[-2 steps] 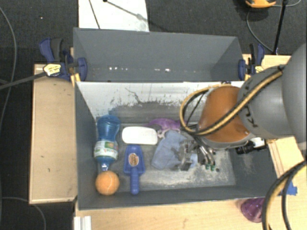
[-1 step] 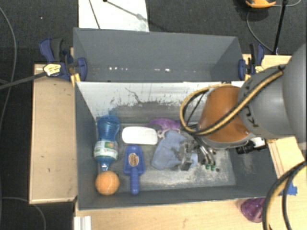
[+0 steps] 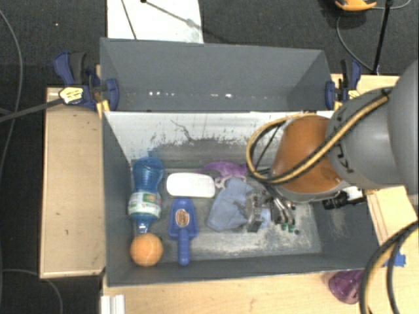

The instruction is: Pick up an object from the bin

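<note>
My gripper (image 3: 260, 216) reaches down into the right half of the bin, its metal fingers touching the right edge of a crumpled blue-grey cloth (image 3: 226, 208). Whether anything sits between the fingers is hidden. A purple soft thing (image 3: 226, 170) lies just behind the cloth. To the cloth's left lies a white oval bar (image 3: 190, 185).
Along the bin's left side lie a blue plastic bottle (image 3: 145, 193), an orange ball (image 3: 146, 249) and a blue brush with a brown patch (image 3: 182, 227). The orange wrist cover and looping cables hang over the bin's right part.
</note>
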`<state>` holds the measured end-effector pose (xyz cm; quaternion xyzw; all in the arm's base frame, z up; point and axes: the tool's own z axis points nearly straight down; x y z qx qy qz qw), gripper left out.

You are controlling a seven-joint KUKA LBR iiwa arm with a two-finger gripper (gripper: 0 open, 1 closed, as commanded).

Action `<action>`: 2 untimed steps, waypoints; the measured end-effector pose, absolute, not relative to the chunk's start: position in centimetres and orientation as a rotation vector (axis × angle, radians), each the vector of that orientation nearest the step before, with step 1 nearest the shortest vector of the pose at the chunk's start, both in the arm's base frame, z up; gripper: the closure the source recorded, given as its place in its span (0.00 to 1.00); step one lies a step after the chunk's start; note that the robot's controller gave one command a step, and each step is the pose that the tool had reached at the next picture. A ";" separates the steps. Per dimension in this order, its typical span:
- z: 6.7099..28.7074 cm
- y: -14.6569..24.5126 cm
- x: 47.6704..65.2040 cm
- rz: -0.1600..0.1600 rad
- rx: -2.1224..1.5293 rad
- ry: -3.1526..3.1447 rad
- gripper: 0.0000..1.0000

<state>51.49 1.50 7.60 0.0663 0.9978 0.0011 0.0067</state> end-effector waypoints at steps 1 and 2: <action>8.2 1.5 51.4 0.003 0.208 3.124 1.00; 10.0 1.5 51.3 0.003 0.208 3.127 1.00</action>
